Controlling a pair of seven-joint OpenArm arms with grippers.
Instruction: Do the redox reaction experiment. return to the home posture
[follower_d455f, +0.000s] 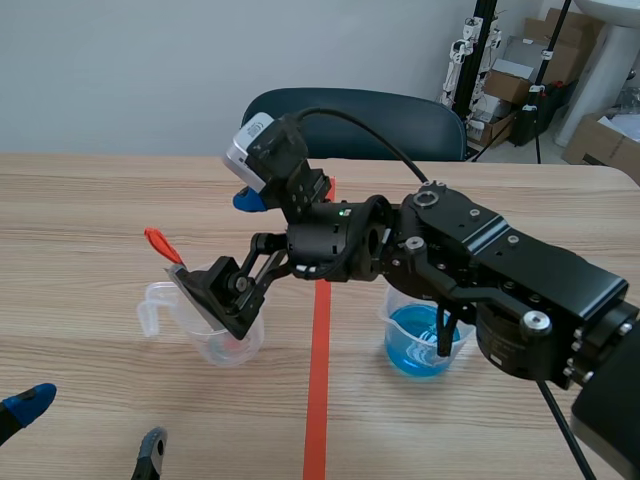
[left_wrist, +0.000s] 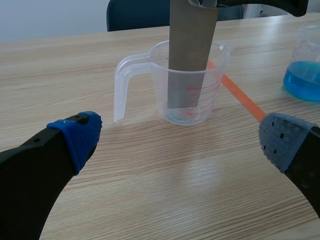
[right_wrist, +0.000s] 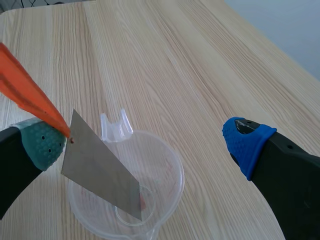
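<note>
Since the right pincer stands spread wide, its teal pad on one side and its blue pad well off on the other, it pinches nothing. The grey metal strip merely runs close past the teal pad, and I cannot tell whether it touches. Its lower end sits inside the clear measuring cup directly beneath. An orange tag sticks out from the strip's upper end. In the scene view this arm comes in from the right and reaches past the red tape line to hang over the cup, where the strip leans tilted. Beneath its forearm, to the right of the tape line, stands a beaker of blue liquid, well apart from the cup. The left pincer is likewise spread and holds nothing, low over the desk near the robot, with the cup ahead of it.

I judge the placing of the strip to be done and the step in hand to be the retreat to the home posture. The next move calls for the right arm to lift clear first, so the teal pad does not catch the tag or strip and tip the light cup. It should then swing back without brushing the beaker.
</note>
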